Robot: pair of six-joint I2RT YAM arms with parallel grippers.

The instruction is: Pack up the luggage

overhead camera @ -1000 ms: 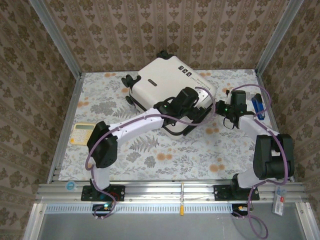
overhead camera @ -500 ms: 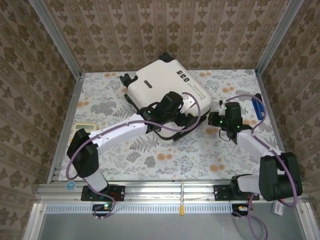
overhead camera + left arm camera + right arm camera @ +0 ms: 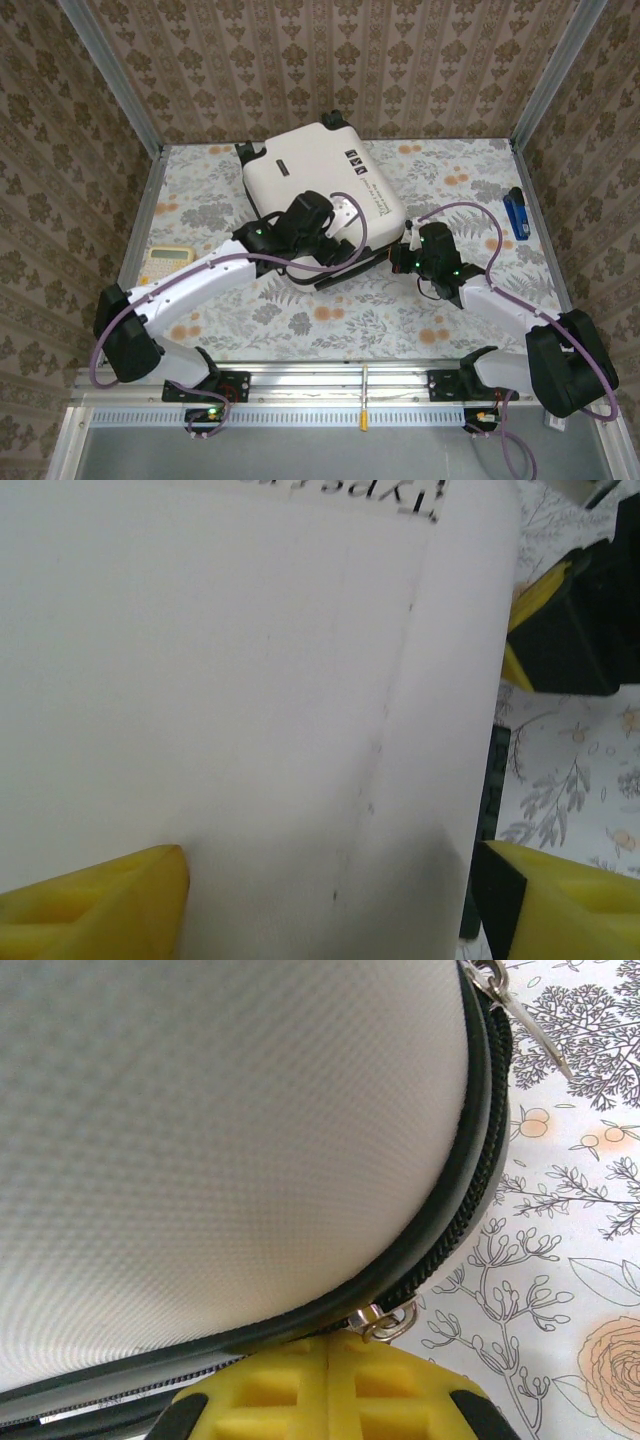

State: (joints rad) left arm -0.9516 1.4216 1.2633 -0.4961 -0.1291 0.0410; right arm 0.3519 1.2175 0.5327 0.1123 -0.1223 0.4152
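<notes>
Suitcase (image 3: 300,180), upper centre of the top view: cream-white shell, small black printed marks, black wheels (image 3: 247,152). In the right wrist view the shell shows a fine dotted grain, with a black zip band (image 3: 482,1160) and a silver ring (image 3: 390,1320).

Table cover (image 3: 420,310): white, grey foliage print, orange blossoms.

Walls (image 3: 330,60): brown damask wallpaper.

Calculator (image 3: 163,266), left edge: yellow and cream.

Small item (image 3: 516,212), right edge: blue.

Left arm (image 3: 200,278) and right arm (image 3: 500,303): white, black joints, purple cables (image 3: 463,206).

Left gripper (image 3: 325,905): yellow fingers (image 3: 90,905).

Right gripper (image 3: 330,1390): yellow, black trim.

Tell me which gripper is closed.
The right gripper: its yellow fingers press together just under the zipper pull, whereas the left gripper spreads its fingers wide over the luggage.
</notes>
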